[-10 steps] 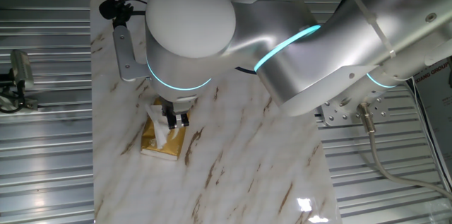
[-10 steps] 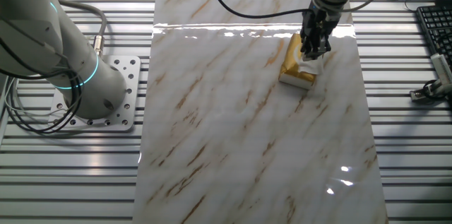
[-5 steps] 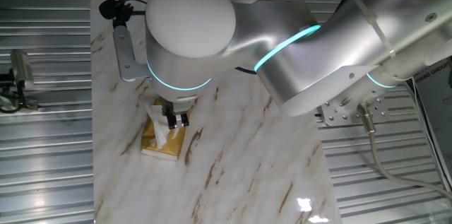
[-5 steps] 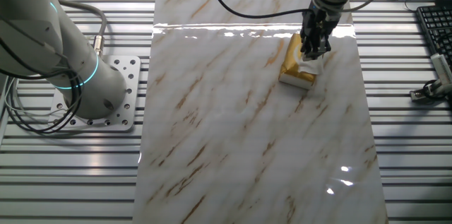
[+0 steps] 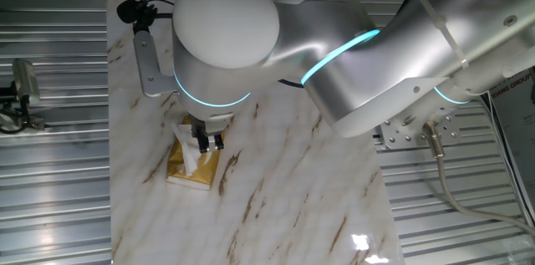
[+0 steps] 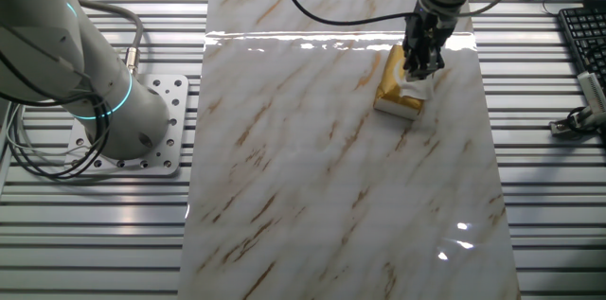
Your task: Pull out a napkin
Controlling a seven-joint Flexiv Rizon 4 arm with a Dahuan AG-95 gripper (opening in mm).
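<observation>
A flat golden tissue pack [image 5: 199,173] [image 6: 392,97] lies on the marble table. A crumpled white napkin [image 5: 190,160] [image 6: 419,82] sticks up out of its top. My gripper [image 5: 210,141] [image 6: 421,61] points straight down over the pack, its dark fingers close together but not holding the napkin. In one fixed view the arm's big white joint hides most of the gripper, so only the fingertips [image 5: 203,142] show.
The marble table [image 6: 331,177] is narrow, with ribbed metal flooring on both sides. The arm's base [image 6: 142,130] stands to the left, a keyboard [image 6: 582,40] at the right edge, and a small camera on a bracket [image 5: 138,14] near the table's far end.
</observation>
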